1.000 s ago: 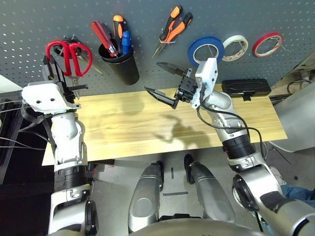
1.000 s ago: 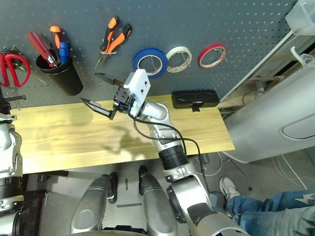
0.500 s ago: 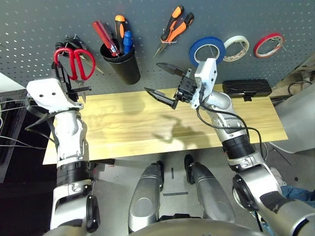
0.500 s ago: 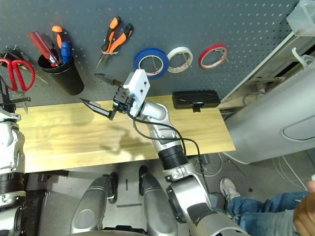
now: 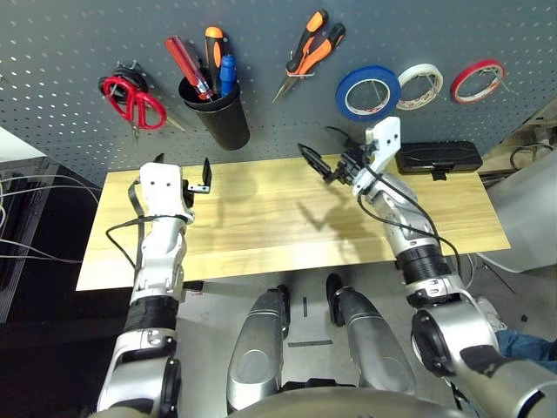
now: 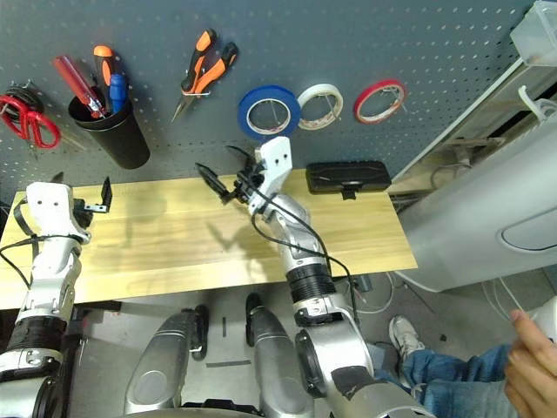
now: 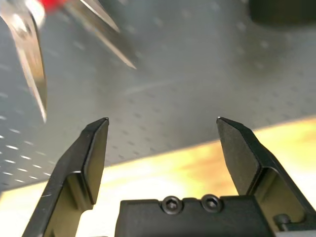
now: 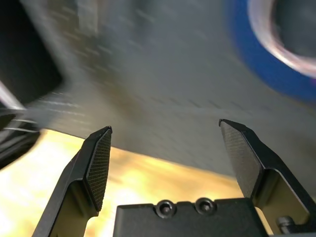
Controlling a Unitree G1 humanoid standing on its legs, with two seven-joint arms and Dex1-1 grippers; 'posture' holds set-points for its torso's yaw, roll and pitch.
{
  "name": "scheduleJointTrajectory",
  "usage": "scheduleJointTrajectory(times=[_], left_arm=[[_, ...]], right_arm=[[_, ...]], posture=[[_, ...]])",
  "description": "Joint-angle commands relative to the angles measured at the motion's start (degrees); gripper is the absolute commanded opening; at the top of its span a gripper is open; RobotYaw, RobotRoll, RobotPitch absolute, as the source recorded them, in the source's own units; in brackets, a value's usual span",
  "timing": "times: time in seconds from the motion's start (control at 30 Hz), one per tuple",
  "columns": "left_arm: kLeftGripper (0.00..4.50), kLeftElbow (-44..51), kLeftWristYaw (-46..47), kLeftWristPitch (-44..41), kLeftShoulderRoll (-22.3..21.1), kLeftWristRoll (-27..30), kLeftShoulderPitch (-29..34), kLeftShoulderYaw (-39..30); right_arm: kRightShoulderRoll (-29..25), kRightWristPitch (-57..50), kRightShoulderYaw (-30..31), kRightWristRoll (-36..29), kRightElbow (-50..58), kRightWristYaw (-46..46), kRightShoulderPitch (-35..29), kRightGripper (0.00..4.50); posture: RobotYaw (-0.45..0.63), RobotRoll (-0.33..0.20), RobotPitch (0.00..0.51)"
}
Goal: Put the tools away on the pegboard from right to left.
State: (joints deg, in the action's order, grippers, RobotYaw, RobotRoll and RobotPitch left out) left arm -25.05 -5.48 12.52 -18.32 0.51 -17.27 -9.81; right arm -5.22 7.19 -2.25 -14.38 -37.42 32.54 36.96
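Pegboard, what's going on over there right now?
Neither gripper is holding anything: the left gripper and right gripper both stand open over the wooden tabletop. On the pegboard hang the red-handled scissors, the pliers and the blue tape roll, with the blue-handled screwdriver in the black cup.

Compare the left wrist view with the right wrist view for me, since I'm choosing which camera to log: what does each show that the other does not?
Only the left wrist view: metal blades with a bit of red at their top, and the left end effector, open.
Only the right wrist view: part of the blue tape roll and the right end effector, open.
Both: the grey perforated pegboard and the light wooden tabletop.
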Motion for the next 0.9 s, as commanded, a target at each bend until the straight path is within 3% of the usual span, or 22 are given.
scheduleJointTrajectory(times=[0.03,0.6,0.9], left_arm=[[4.45,-1.78,-1.51,-2.08,1.19,-0.15,1.72,1.73],[4.45,-7.75,-2.63,-10.34,4.32,-1.66,-0.85,6.07],[4.45,-12.87,1.78,-10.14,4.57,-1.48,-4.29,4.60]], right_arm=[[-0.90,2.05,-1.99,1.25,-5.73,-2.63,-1.08,4.50],[-8.99,3.01,-10.37,1.83,-16.40,-15.34,-1.61,4.50],[-13.20,4.71,-11.22,2.59,-20.89,-14.17,-0.99,4.50]], posture=[[0.14,0.000,0.297],[0.06,0.000,0.305],[0.05,0.000,0.261]])
